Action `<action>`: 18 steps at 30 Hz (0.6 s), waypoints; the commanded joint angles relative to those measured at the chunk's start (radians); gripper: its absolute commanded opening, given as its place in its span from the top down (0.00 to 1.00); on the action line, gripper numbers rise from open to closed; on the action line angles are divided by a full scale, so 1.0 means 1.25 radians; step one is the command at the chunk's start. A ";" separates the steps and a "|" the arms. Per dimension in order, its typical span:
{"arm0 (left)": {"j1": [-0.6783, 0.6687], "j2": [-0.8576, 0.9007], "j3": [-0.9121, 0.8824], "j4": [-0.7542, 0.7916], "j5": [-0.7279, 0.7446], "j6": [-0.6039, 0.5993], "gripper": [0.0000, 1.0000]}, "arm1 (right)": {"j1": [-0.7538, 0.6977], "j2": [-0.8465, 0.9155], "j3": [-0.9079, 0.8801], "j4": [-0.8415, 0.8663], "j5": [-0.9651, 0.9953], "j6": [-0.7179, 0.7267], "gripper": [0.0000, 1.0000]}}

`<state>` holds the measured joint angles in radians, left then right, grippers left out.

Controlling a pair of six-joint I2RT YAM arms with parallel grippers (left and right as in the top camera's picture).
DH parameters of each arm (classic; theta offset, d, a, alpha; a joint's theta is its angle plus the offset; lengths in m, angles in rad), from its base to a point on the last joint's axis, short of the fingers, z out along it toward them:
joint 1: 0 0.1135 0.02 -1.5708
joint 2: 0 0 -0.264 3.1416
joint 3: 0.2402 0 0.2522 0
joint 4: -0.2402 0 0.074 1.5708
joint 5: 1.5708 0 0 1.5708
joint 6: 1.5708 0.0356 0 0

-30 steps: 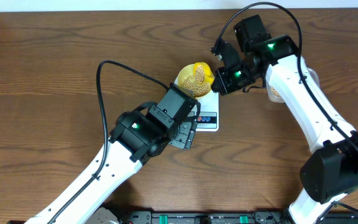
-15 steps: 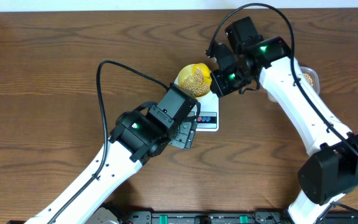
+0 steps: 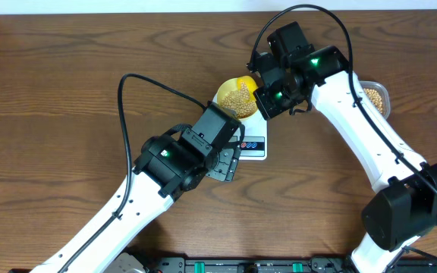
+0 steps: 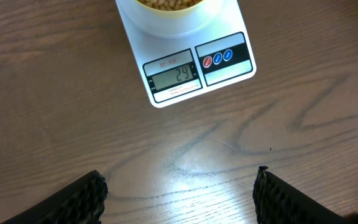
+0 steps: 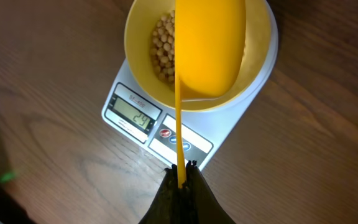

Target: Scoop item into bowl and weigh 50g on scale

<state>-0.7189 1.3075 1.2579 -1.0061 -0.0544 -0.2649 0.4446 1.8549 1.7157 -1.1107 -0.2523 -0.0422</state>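
The pale yellow-green bowl [image 5: 135, 37] stands on the white scale [image 5: 229, 124] and holds tan beans [image 5: 162, 46]. The display reads 29. My right gripper [image 5: 180, 171] is shut on the thin handle of the yellow scoop [image 5: 210, 50], whose cup hangs over the bowl's right half. In the overhead view the right gripper [image 3: 270, 95] is just right of the bowl [image 3: 230, 92] on the scale [image 3: 253, 145]. My left gripper [image 4: 179, 193] is open and empty over bare wood in front of the scale [image 4: 185, 62]; it also shows in the overhead view [image 3: 226, 163].
A clear plastic tub [image 3: 375, 97] with more beans stands at the right, behind the right arm. The table's far edge runs along the top of the overhead view. A black cable loops over the left arm [image 3: 127, 91].
My right arm has turned a little above the bowl with the scoop in it, uncovering the tub at the right. The left arm has not moved.
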 commanded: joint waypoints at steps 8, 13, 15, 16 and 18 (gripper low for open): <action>0.002 0.003 0.016 -0.002 0.001 0.007 0.22 | 0.011 0.006 0.022 -0.004 0.015 -0.018 0.99; 0.002 0.003 0.016 -0.002 0.001 0.007 0.22 | 0.023 0.006 0.022 -0.006 0.018 -0.018 0.99; 0.002 0.003 0.016 -0.002 0.001 0.007 0.22 | 0.027 0.006 0.022 -0.007 0.022 -0.019 0.99; 0.002 0.003 0.016 -0.002 0.001 0.007 0.22 | 0.028 0.006 0.022 -0.008 0.026 -0.018 0.99; 0.002 0.003 0.016 -0.002 0.001 0.007 0.22 | 0.029 0.006 0.022 -0.008 0.030 -0.019 0.99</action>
<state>-0.7189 1.3075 1.2579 -1.0065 -0.0544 -0.2646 0.4713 1.8549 1.7157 -1.1187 -0.2295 -0.0486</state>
